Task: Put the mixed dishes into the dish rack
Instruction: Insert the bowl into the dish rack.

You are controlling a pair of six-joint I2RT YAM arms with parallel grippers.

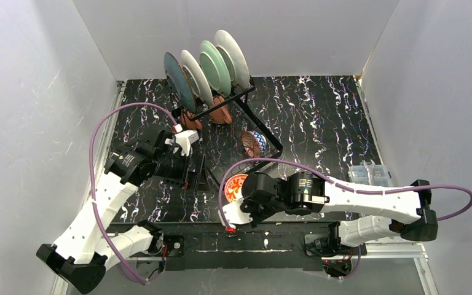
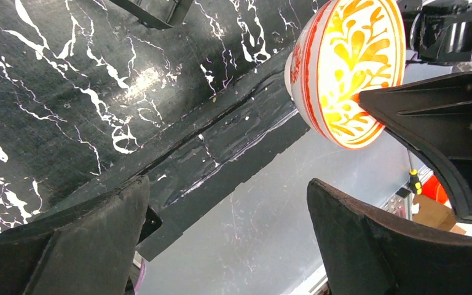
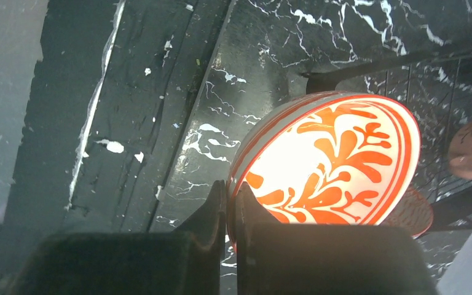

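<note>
The black wire dish rack stands at the back centre. Several plates stand upright in its slots, among them a dark teal plate, a pale green plate and a white plate. Two terracotta mugs sit below them. One blue-and-white patterned bowl lies on the rack's base. My right gripper is shut on the rim of a red-patterned bowl, held tilted above the table's near edge. My left gripper stands open and empty just left of that bowl.
A clear plastic box sits at the right side of the black marbled table. White walls close in the left, back and right. A black strip runs along the front by the arm bases.
</note>
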